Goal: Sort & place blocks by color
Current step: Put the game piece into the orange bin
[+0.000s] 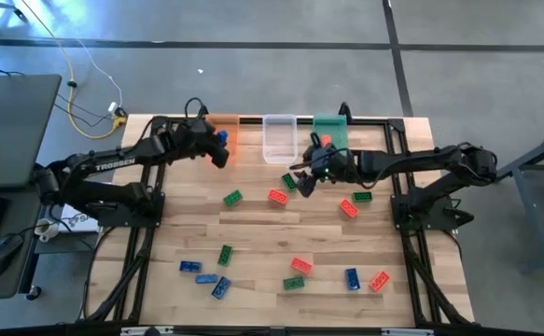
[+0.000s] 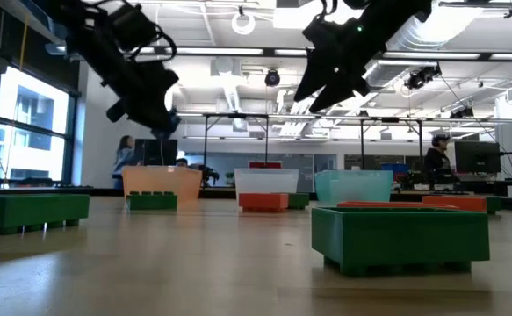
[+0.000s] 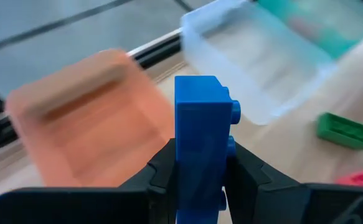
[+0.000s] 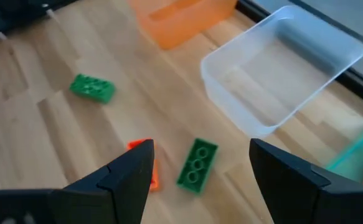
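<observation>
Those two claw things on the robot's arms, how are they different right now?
The left gripper is shut on a blue block, while the right gripper is open and holds nothing. The left gripper is by the orange bin; the right gripper hovers near the clear bin, above a green block on the table. Both are dark, two-fingered, and raised off the table.

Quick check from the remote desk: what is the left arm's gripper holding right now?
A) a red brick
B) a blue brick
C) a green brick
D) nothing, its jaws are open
B: the left wrist view shows the left gripper with its jaws shut on an upright blue brick, near the orange bin; the high view shows blue at that gripper's tip too.
</observation>
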Action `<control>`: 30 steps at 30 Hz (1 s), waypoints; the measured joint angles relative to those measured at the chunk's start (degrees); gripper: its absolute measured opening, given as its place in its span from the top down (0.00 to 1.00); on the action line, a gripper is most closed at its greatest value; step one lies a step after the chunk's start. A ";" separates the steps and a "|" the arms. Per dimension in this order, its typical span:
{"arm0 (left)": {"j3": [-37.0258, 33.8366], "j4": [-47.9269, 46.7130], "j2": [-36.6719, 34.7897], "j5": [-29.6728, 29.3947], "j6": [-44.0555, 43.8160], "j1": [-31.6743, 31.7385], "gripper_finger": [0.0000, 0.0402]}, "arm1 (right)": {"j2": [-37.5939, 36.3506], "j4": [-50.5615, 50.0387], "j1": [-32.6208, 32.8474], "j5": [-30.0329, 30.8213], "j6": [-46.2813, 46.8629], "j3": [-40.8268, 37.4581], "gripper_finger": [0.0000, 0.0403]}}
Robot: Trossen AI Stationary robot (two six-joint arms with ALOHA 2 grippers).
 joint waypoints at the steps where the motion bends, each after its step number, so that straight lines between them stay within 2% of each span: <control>1: 0.00 -0.04 0.79 0.60 -0.04 1.25 0.82 | 0.00 0.00 0.55 0.02 0.37 0.00 0.37; 6: 0.00 0.10 4.81 4.35 -0.12 6.51 0.82 | 0.00 0.00 2.72 2.00 0.59 0.02 0.37; 12: 0.19 0.01 8.66 6.61 -0.20 9.52 0.82 | 0.00 0.00 3.71 3.62 1.81 0.00 0.37; 21: 6.03 -4.55 14.13 6.66 -0.10 9.96 0.82 | 0.00 -0.02 3.68 3.84 1.60 0.00 0.37; 30: 6.51 -5.56 15.89 6.57 -0.68 9.95 0.78 | 0.00 -0.02 3.68 3.82 0.38 0.01 0.37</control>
